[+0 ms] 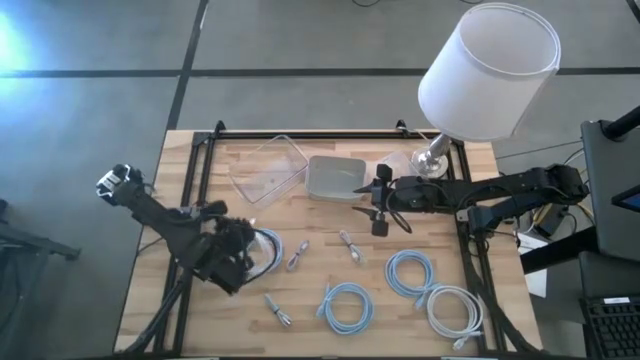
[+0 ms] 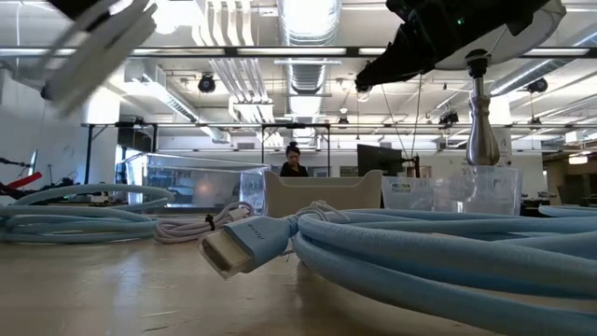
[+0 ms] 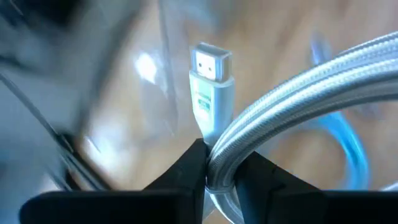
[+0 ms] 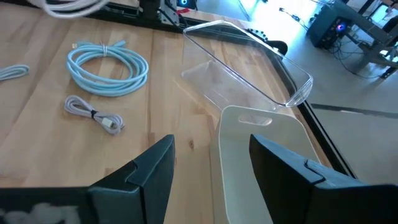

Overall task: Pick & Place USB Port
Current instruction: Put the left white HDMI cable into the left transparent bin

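My left gripper (image 1: 240, 258) hangs over the table's left half, shut on a coiled whitish braided cable (image 3: 292, 106). The cable's flat plug (image 3: 211, 68) sticks out past the fingers. A light blue coil (image 3: 348, 146) lies on the table beneath it. My right gripper (image 1: 378, 207) is open and empty, hovering at the near right corner of the cream bin (image 1: 335, 178). In the right wrist view the bin (image 4: 261, 155) lies just ahead, and the clear container (image 4: 249, 62) is beyond it. My left gripper pinches several strands of the whitish cable's coil (image 3: 219, 165) between its two fingers (image 3: 183, 171), just behind the plug's neck. The plug points away from the fingers and the loops curve off to one side. Whether the coil is clear of the table does not show.
Several loose cables lie on the near half: small bundled ones (image 1: 298, 255), (image 1: 350, 245), (image 1: 278, 310) and blue and white coils (image 1: 345, 305), (image 1: 410, 272), (image 1: 455, 310). A lamp (image 1: 490, 70) stands at the far right corner. A person is in the room beyond (image 2: 294, 161).
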You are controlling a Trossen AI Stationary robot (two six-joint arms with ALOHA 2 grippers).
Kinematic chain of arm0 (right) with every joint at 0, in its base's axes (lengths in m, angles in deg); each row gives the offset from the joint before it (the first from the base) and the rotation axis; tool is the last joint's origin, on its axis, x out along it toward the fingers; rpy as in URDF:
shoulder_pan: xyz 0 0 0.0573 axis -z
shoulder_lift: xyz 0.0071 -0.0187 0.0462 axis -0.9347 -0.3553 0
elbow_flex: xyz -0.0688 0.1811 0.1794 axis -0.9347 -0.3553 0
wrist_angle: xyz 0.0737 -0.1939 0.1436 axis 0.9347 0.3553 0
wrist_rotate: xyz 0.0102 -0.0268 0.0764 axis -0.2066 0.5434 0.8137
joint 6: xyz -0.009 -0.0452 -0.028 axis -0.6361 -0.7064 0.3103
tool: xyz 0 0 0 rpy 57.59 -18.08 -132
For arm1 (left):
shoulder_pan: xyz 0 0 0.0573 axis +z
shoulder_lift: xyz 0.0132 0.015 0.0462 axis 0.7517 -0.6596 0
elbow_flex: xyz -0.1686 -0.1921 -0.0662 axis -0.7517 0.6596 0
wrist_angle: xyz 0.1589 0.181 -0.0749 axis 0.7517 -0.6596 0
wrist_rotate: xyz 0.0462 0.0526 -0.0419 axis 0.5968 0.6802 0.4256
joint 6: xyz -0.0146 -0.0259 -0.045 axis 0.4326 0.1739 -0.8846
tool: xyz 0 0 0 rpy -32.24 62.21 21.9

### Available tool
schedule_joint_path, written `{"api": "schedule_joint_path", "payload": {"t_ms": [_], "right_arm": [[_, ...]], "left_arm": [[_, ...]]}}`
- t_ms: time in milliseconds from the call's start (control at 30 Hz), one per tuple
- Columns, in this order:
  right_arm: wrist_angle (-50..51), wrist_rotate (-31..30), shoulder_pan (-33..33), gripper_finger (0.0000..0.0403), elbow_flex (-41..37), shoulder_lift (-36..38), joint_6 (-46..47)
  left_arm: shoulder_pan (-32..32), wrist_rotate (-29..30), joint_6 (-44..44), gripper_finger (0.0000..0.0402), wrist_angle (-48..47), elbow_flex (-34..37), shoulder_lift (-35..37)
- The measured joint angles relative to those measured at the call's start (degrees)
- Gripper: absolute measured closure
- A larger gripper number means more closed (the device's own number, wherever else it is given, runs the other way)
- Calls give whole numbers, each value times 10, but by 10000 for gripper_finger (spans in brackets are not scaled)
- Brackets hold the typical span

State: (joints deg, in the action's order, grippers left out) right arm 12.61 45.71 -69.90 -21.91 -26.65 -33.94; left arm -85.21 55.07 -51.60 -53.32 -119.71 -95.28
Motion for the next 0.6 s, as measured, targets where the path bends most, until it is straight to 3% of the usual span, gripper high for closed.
{"api": "schedule_joint_path", "payload": {"t_ms": [200,367,467,600], "right_arm": [[0,0,0,197,0,0,0],[0,0,0,197,-1,0,0],[0,0,0,197,-2,0,0],[0,0,0,197,-2,0,-1]], "left_arm": [[50,180,32,340,-6,-6,0],[135,265,32,339,-16,-6,0],[206,296,31,339,-15,-6,0],[321,295,32,338,-11,-4,-6]]}}
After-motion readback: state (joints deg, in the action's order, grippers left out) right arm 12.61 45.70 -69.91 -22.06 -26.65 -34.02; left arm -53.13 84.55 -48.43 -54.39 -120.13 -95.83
